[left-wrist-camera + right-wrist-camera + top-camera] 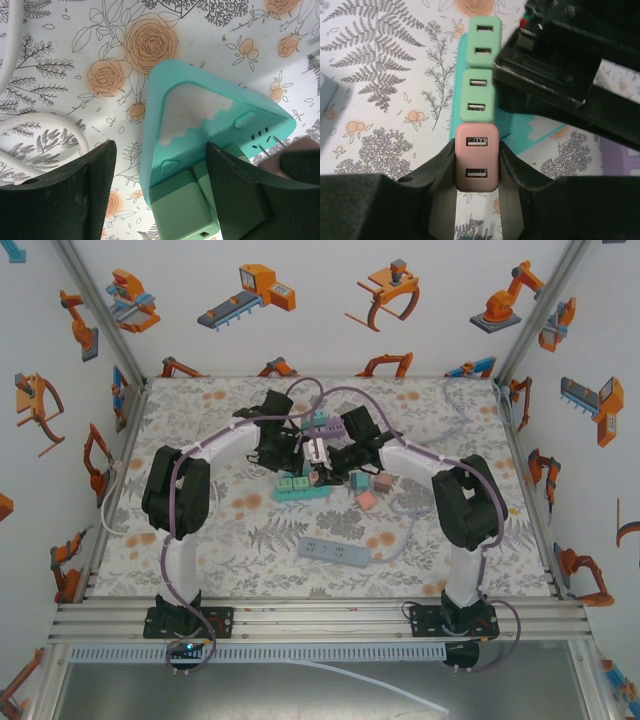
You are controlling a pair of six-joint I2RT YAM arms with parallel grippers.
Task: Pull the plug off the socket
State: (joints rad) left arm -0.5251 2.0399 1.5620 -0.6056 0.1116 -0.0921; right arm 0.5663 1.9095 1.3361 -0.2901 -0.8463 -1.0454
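**A:** Top view?
**B:** Teal socket strip (300, 490) lies mid-table.
**A:** Left wrist?
**B:** Left gripper (160, 187), fingers spread, straddles the strip.
**A:** Right wrist?
**B:** Right gripper (476, 167) pinches the pink plug (476, 150), beside two green plugs (481, 95).

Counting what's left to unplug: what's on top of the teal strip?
Two green plugs. The pink plug held by the right gripper is already out. The left arm covers part of the strip.

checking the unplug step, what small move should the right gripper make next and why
Probably draw the right gripper a little straight back, away from the teal strip. Its fingers are closed on the pink plug, and the left wrist view seems to show the prongs already out of the socket, so a short straight pull should move them clear.
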